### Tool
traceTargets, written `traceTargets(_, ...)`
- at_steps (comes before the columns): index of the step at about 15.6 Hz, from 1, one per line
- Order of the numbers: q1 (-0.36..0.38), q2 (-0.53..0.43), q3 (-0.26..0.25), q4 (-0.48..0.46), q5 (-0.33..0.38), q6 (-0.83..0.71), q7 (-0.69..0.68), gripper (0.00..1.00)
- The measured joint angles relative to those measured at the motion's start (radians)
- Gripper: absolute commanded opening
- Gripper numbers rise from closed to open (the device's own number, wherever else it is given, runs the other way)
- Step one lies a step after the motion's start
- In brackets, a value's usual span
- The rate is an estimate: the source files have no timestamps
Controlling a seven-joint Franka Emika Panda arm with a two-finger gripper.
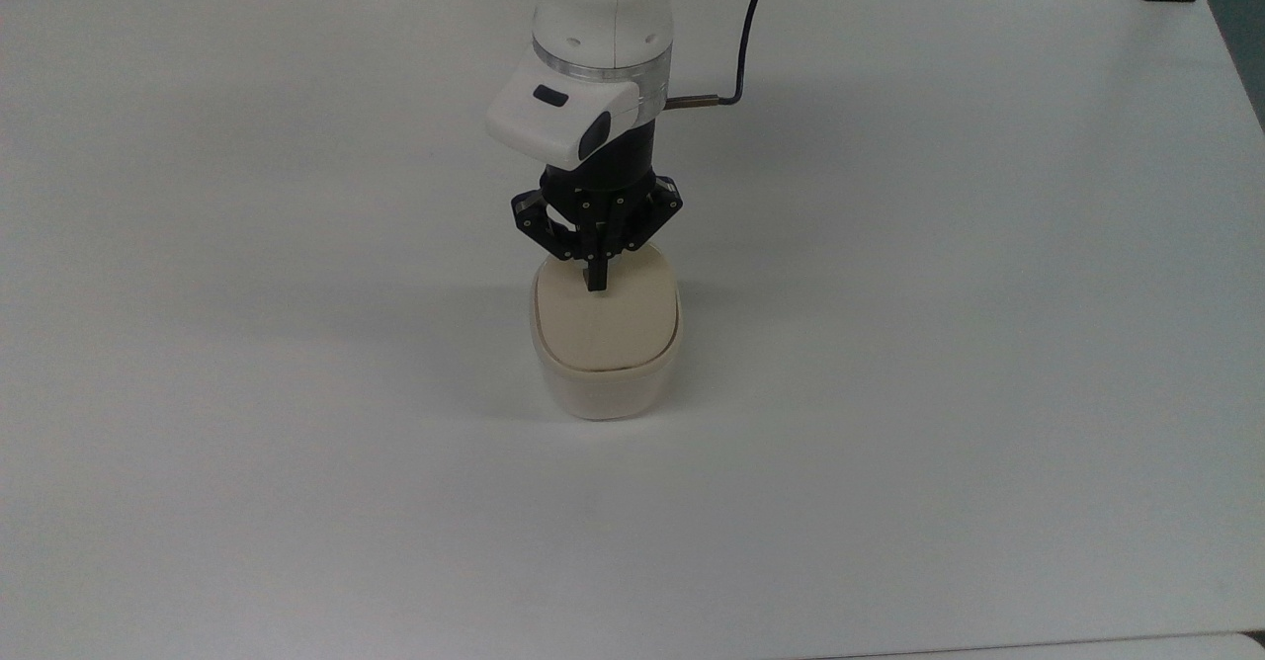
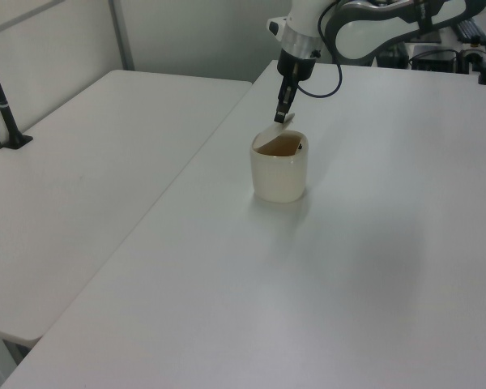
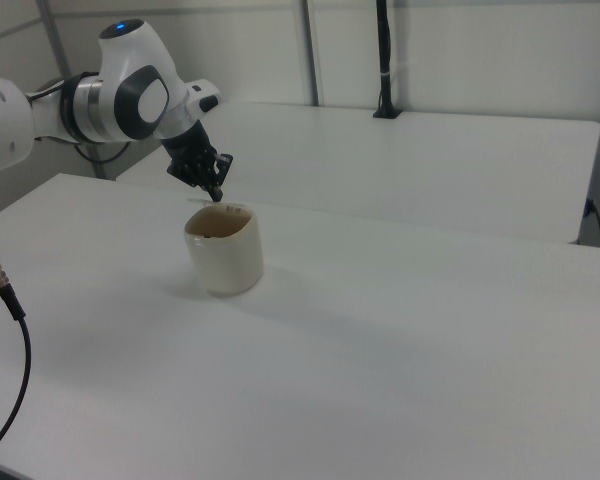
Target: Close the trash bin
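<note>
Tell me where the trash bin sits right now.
In the top view the trash bin stands near the middle of the white table, directly under the gripper.

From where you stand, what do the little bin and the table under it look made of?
The trash bin looks like cream plastic: smooth, rounded walls with a soft sheen. Its lid seems the same, slightly darker beige and matte. The table looks like white laminate, flat and faintly glossy, though its core is hidden.

You're looking at a lab: bare white tables point(image 2: 105, 162) pushed edge to edge, plain pale partition walls point(image 3: 460, 50) in the upper part of the right view, black clamped poles point(image 3: 384, 60), and loose cables point(image 3: 5, 330) along the right view's left edge.
</note>
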Motion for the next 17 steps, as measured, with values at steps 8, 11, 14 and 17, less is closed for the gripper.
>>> traceTargets(8,0.001,0.017,0.000,-0.022,-0.005,-0.067,-0.046,0.00)
traceTargets(11,0.001,0.036,0.000,-0.022,-0.006,-0.067,-0.051,0.00)
traceTargets(14,0.001,0.038,0.000,-0.020,-0.006,-0.067,-0.053,0.00)
traceTargets(17,0.001,0.037,0.000,-0.017,-0.006,-0.067,-0.053,0.00)
